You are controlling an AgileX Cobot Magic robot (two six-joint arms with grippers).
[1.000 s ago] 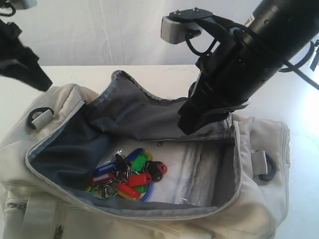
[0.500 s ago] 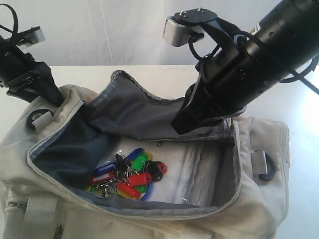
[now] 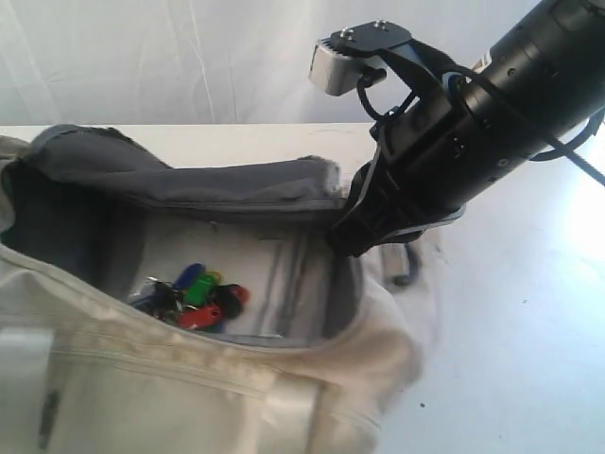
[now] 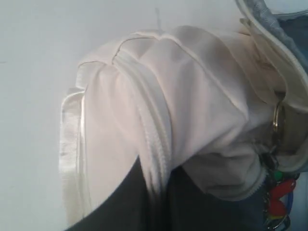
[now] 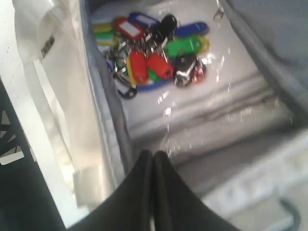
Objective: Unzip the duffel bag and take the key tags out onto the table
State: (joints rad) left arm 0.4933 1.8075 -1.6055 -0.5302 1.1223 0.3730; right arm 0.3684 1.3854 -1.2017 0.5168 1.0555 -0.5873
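Note:
The cream duffel bag (image 3: 189, 388) lies unzipped on the white table (image 3: 510, 359), its dark grey lining showing. The key tags (image 3: 194, 295) lie in a coloured bunch on the bag's floor, and they show clearly in the right wrist view (image 5: 154, 53). My right gripper (image 3: 345, 244) is shut and holds nothing; it hangs at the rim of the bag's right end, with its tips (image 5: 153, 156) over the inside. My left gripper (image 4: 161, 185) is out of the exterior view. The left wrist view shows it shut on a fold of the bag's end (image 4: 192, 96) along the zipper piping.
A white curtain (image 3: 189, 57) closes off the back. A strap loop with a dark ring (image 3: 402, 272) hangs off the bag's right end. Bare table stretches to the right of the bag. The right arm's camera mount (image 3: 336, 61) juts out above the bag.
The bag has been dragged to the left and its left end raised, with the key tags sliding along inside. The left arm has left the exterior view. The right arm has hardly moved.

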